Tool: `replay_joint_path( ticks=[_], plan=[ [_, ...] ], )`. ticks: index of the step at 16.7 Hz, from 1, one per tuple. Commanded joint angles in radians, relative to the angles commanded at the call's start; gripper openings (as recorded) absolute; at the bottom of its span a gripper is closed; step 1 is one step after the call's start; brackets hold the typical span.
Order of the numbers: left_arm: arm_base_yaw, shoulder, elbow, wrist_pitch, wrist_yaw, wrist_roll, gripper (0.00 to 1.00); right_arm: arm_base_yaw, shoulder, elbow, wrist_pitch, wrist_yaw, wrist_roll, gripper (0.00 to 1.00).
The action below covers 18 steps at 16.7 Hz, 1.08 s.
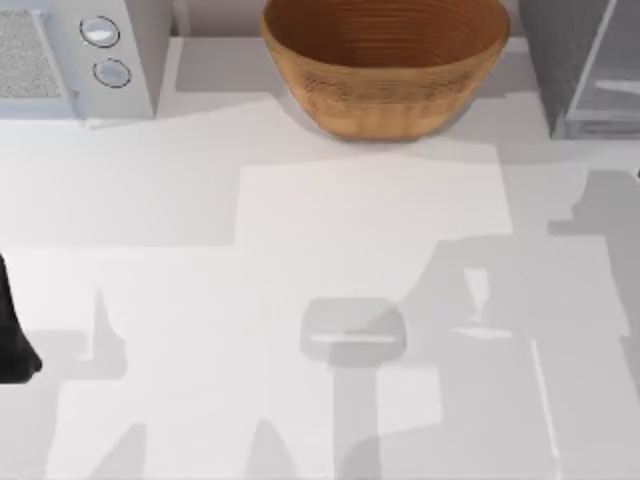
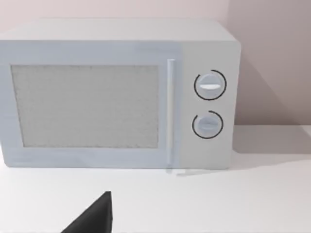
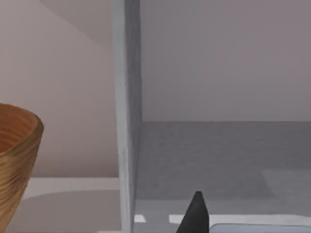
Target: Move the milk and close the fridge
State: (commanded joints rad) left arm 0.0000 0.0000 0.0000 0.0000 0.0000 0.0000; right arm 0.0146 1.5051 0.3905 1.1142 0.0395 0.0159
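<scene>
The milk is out of view. The fridge [image 1: 562,60], a grey speckled cabinet with a pale translucent door panel [image 1: 615,85], stands at the table's back right corner. The right wrist view looks past its light-grey frame [image 3: 125,121] into the open compartment, whose grey floor [image 3: 218,155] is bare where it shows. A dark tip of my right gripper [image 3: 195,216] sits just in front of that opening. My left arm [image 1: 12,330] is at the table's left edge, with its gripper [image 2: 92,221] low over the table and facing the microwave.
A white microwave [image 1: 100,50] with two round knobs [image 2: 210,104] stands at the back left. A large wicker bowl [image 1: 385,60] sits at the back middle, just left of the fridge, and its rim [image 3: 19,145] is well away from the right gripper. Arm shadows fall on the white table [image 1: 300,220].
</scene>
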Motion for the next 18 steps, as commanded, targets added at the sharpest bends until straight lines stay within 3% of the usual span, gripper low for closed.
replay_joint_path(
  ticks=[8,18],
  plan=[
    [0.000,0.000,0.000,0.000,0.000,0.000,1.00,-0.020,0.074,0.074,0.001,-0.016,0.006,0.00],
    [0.000,0.000,0.000,0.000,0.000,0.000,1.00,-0.179,0.666,0.728,-0.074,-0.177,-0.004,0.00]
  ],
)
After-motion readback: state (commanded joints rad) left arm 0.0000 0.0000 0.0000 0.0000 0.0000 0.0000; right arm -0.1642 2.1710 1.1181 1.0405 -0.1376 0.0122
